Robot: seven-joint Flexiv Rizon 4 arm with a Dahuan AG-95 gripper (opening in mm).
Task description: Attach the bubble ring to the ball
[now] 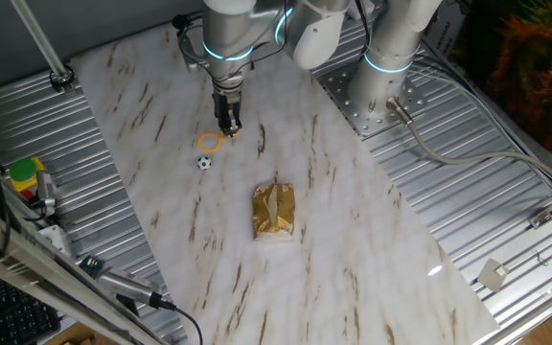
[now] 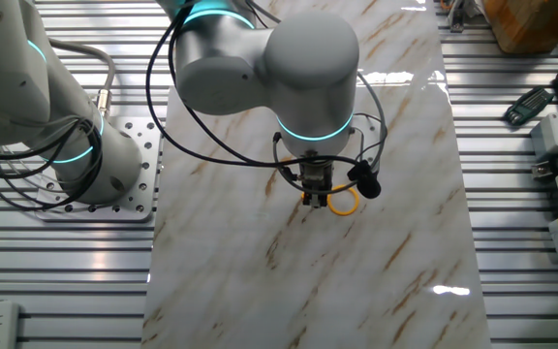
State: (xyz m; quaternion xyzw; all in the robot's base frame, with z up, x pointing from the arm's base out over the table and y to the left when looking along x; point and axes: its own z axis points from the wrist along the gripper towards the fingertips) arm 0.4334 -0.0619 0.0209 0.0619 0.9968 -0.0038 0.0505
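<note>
The bubble ring [image 1: 211, 142] is a small orange-yellow hoop low over the marble tabletop at the back left, with its short handle pointing toward my gripper. My gripper [image 1: 228, 128] points straight down, and its fingers look closed on the ring's handle. The ball [image 1: 204, 163], tiny and white with black patches, lies on the table just in front of the ring and apart from it. In the other fixed view the ring [image 2: 343, 202] sticks out to the right of my gripper [image 2: 315, 198], and the ball is hidden.
A gold foil packet [image 1: 274, 211] lies on the marble top [image 1: 353, 240] nearer the middle. The arm's base plate [image 1: 377, 96] stands at the back right. Cables, tools and a yellow-green object [image 1: 24, 174] sit on the ribbed metal at the left.
</note>
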